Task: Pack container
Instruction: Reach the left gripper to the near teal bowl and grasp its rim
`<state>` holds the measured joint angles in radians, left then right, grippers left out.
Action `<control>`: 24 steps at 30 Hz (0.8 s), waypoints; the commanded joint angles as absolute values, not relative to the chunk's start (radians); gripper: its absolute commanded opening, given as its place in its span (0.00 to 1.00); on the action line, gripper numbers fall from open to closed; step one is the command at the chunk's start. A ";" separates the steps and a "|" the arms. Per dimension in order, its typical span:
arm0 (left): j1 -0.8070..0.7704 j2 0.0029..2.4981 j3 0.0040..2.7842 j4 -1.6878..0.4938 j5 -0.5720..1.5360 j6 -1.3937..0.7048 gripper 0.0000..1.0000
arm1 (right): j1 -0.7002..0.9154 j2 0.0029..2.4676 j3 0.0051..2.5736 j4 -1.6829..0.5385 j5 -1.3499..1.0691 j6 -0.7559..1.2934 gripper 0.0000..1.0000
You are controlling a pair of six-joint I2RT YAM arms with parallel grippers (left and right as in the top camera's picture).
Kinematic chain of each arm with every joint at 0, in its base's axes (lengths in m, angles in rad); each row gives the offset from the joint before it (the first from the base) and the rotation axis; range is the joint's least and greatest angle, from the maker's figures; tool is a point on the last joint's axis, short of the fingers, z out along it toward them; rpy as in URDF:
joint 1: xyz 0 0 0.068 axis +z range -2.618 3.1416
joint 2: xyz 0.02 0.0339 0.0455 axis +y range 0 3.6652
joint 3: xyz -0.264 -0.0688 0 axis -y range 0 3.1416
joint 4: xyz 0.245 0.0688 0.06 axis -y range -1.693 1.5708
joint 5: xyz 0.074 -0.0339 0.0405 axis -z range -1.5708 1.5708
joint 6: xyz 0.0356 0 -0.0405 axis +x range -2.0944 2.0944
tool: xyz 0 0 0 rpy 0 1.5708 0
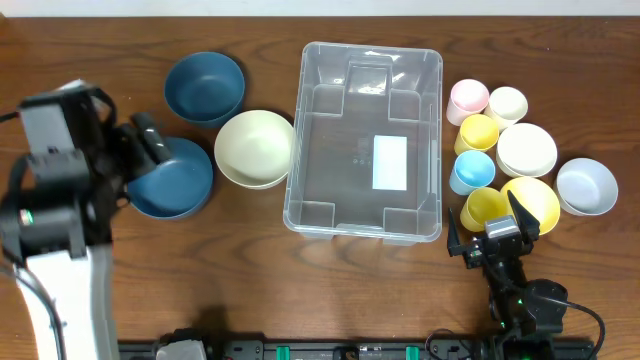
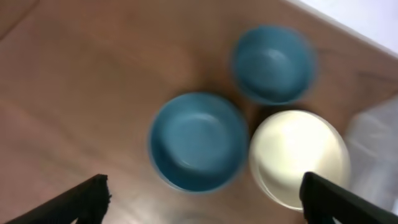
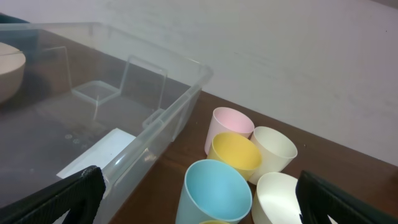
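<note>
The container is a large clear bin with a white label on its bottom, standing empty at the table's middle. Its far right corner shows in the right wrist view. My left gripper is open and empty above the nearer blue bowl. The left wrist view is blurred, with the open jaws over that bowl. My right gripper is open and empty above a yellow cup. Its jaws frame a light blue cup.
A darker blue bowl and a cream bowl sit left of the container. To its right stand pink, cream and yellow cups, plus white, yellow and pale blue bowls.
</note>
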<state>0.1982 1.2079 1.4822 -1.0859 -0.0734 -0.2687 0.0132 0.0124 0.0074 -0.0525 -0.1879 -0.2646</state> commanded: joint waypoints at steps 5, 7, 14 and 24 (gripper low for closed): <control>0.424 1.346 1.466 -1.081 0.115 -0.255 0.89 | 0.006 0.007 0.006 -0.056 -0.199 -0.247 0.99; 0.469 1.376 1.447 -1.060 0.152 -0.244 0.89 | 0.006 0.007 0.006 -0.056 -0.199 -0.247 0.99; 0.517 1.446 1.301 -0.925 0.287 -0.164 0.89 | 0.006 0.007 0.006 -0.056 -0.199 -0.247 0.99; 0.532 1.454 0.997 -0.627 0.284 -0.165 0.90 | 0.006 0.007 0.006 -0.056 -0.199 -0.247 0.99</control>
<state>0.5243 1.4532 1.0519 -0.6666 0.2680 -0.1822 0.0132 0.0124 0.0074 -0.0525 -0.1883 -0.2646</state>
